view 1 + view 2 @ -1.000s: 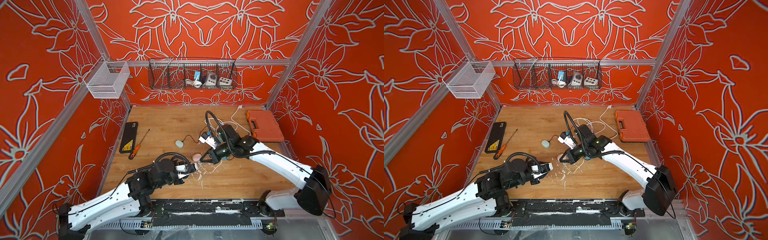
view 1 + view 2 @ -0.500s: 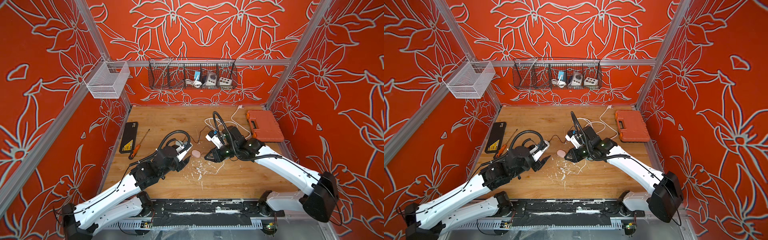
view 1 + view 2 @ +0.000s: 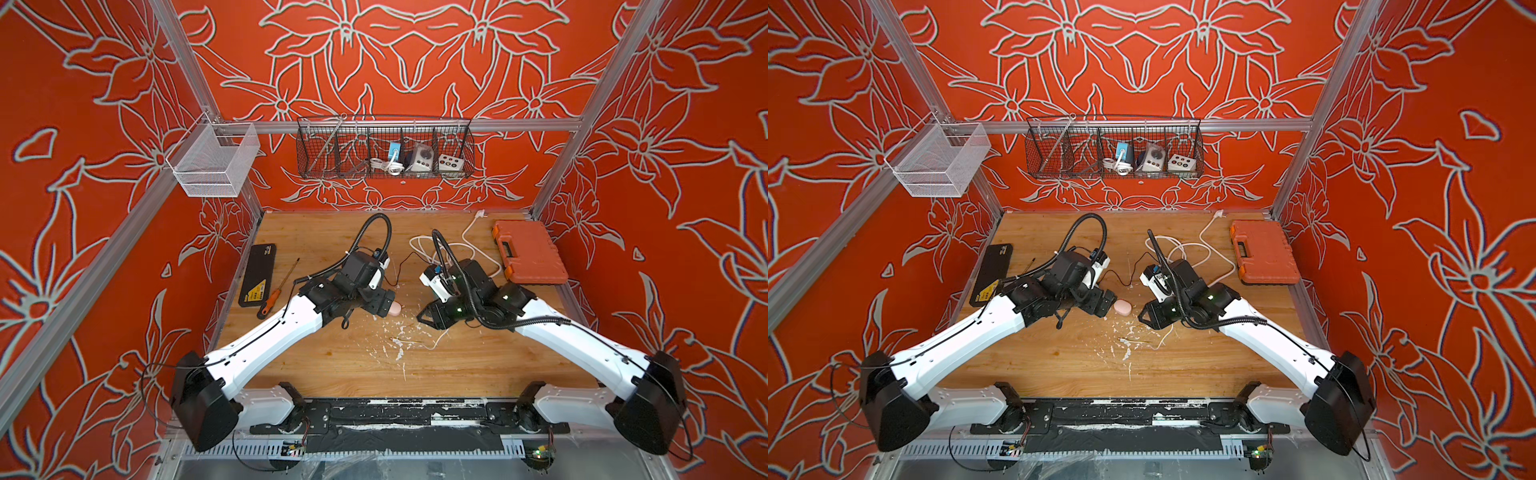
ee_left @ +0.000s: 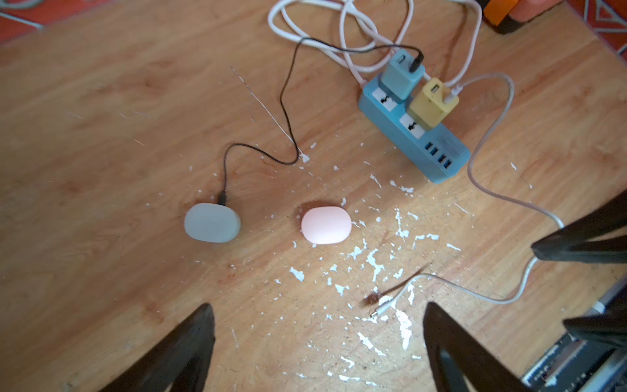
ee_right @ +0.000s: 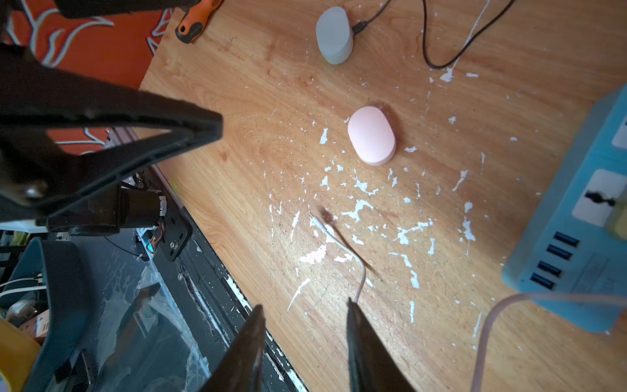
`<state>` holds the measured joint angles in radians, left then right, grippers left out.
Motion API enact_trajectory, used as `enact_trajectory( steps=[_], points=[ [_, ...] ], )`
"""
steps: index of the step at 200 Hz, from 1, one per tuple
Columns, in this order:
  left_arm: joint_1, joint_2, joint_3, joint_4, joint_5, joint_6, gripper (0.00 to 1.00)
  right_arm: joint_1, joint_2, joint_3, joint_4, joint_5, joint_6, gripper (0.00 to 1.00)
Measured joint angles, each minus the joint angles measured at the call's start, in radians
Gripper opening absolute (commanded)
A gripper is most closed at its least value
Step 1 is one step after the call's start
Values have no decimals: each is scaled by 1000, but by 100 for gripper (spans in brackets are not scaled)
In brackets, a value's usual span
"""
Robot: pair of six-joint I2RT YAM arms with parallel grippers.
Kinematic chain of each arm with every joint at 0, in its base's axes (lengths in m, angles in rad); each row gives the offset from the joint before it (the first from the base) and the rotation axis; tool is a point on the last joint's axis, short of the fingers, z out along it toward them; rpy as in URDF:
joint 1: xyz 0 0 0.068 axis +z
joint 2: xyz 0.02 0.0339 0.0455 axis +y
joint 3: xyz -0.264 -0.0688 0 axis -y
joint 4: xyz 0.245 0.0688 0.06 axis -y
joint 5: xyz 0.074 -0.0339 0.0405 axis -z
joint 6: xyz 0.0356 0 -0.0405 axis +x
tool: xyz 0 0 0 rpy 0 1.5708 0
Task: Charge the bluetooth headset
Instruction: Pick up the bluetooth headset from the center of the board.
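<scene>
- Over the last second both pincers have spread. Your left pincer (image 4: 317,312) gapes wide and empty, and your right pincer (image 5: 304,305) stands part-open, gripping nothing.
- The pink case (image 4: 325,224) lies flat on the desk (image 4: 101,135) between them, with the white plug (image 5: 314,219) loose nearby.
- Expect it to be light, hard and slippery, so pinch across its narrow width.
- Its long axis runs arm to arm. You can't see its port.

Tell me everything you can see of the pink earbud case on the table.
The pink case is a rounded oval, smooth and matte like plastic, and looks closed. It lies flat on the wooden table among white flecks. No cable is plugged in: the loose white cable tip lies apart from it, and the grey case sits beside it without touching. Only the table touches it.
</scene>
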<state>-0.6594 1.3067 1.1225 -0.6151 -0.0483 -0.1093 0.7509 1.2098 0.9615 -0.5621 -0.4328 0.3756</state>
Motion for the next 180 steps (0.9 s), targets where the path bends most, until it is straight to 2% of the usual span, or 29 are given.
enact_trajectory(
  steps=[45, 102, 180],
  points=[
    [0, 234, 127, -95, 21, -30, 94, 0, -79, -84, 40, 34, 43, 40],
    [2, 482, 211, -136, 6, -60, 91, 0, -152, -136, 91, 43, 82, 40],
    [4, 610, 289, -130, 6, -83, 91, 0, -157, -182, 136, 43, 111, 39]
  ],
)
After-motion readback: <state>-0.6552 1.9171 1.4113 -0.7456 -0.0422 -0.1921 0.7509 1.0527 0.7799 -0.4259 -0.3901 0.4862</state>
